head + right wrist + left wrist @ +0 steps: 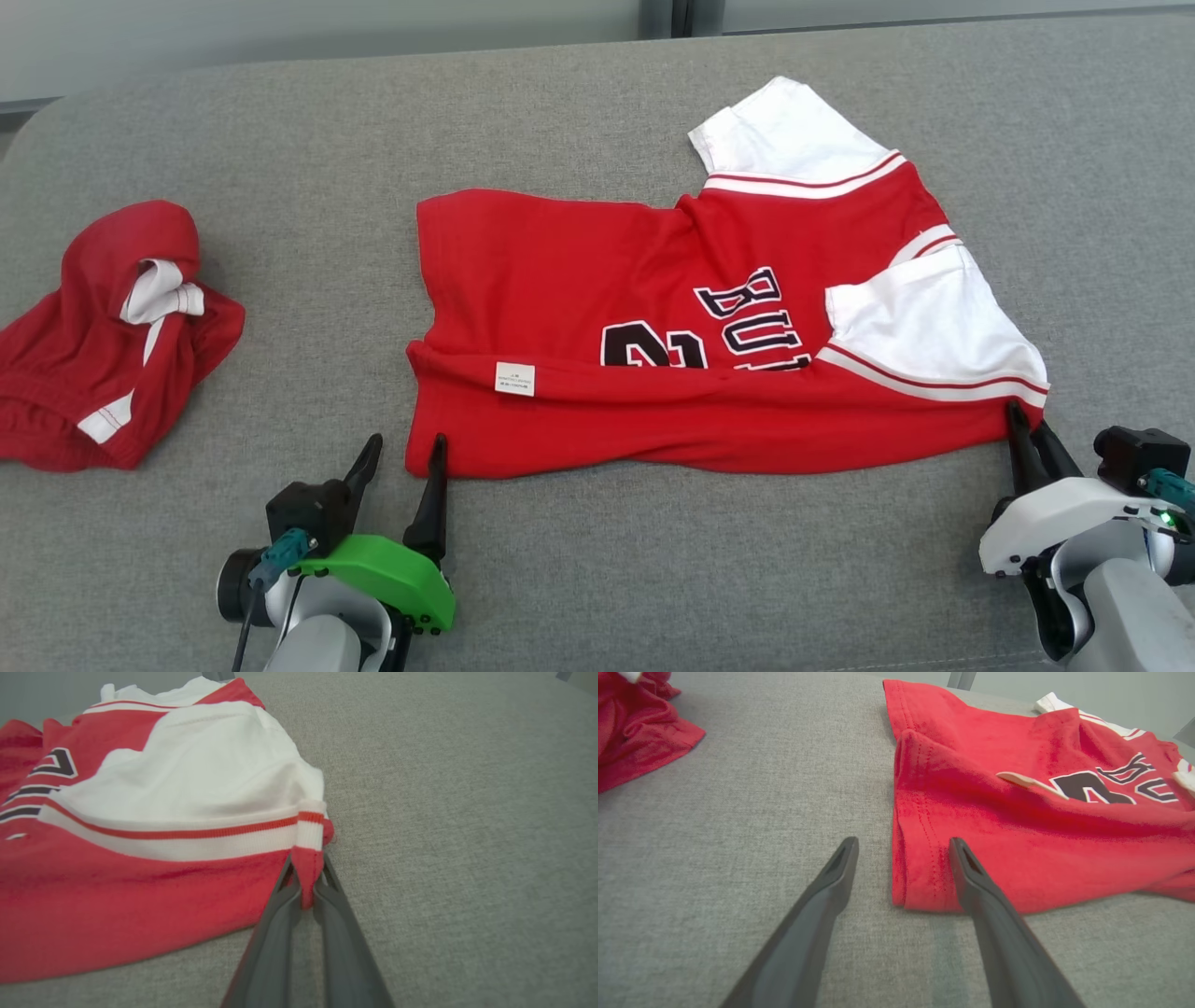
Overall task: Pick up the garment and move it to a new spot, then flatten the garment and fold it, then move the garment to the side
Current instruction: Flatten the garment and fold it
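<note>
Past the crumpled red garment [103,345] near the left edge of the grey padded surface [653,560], your left gripper [405,446] has its fingers apart. They straddle the near-left hem corner of the red and white jersey [653,299], so closing there looks like your next move. The jersey lies across the middle, long axis left to right along the near edge, with your right gripper [1027,425] clamped on its near-right corner. Its white label [514,378] is too small to read; a black "2" [644,347] and "BU" [756,313] show, cut off by a fold.
</note>
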### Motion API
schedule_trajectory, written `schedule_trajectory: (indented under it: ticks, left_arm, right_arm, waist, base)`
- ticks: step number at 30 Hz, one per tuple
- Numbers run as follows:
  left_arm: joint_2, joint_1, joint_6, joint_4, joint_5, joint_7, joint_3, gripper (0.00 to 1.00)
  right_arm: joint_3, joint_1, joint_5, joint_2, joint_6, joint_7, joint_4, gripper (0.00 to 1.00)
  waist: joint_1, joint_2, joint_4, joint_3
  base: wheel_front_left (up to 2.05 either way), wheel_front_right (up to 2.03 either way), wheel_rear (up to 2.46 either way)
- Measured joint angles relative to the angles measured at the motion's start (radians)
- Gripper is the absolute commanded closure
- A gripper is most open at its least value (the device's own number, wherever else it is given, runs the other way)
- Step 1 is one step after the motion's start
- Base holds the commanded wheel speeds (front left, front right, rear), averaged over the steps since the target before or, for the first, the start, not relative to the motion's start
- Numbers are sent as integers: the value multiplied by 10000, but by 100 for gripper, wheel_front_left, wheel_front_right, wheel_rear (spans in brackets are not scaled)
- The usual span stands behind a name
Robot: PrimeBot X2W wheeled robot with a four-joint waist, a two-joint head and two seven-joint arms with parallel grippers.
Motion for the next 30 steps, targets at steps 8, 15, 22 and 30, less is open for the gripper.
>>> schedule_trajectory:
  ticks: [8, 15, 22, 30]
  left_arm:
    - [6, -317, -42, 397, -470, -2, -328, 0]
    - [6, -340, -54, 418, -763, 0, -901, 100]
    - [2, -167, -67, 401, -840, -2, -913, 100]
    - [113, 676, -69, 617, -876, 0, -671, 100]
  right_arm:
    - [186, -28, -6, -15, -2, 2, -201, 100]
    - [163, -26, -4, -29, -2, 0, -255, 100]
    - [104, 56, -35, -2, 0, 0, -198, 100]
    - [109, 656, -17, 38, 0, 0, 65, 100]
  waist:
    - [0, 0, -166, 114]
    - [0, 0, -187, 80]
    - [0, 0, -164, -139]
    - [0, 0, -150, -906]
  base:
    - [0, 0, 0]
    - [0, 0, 0]
    - [0, 0, 0]
    - [0, 0, 0]
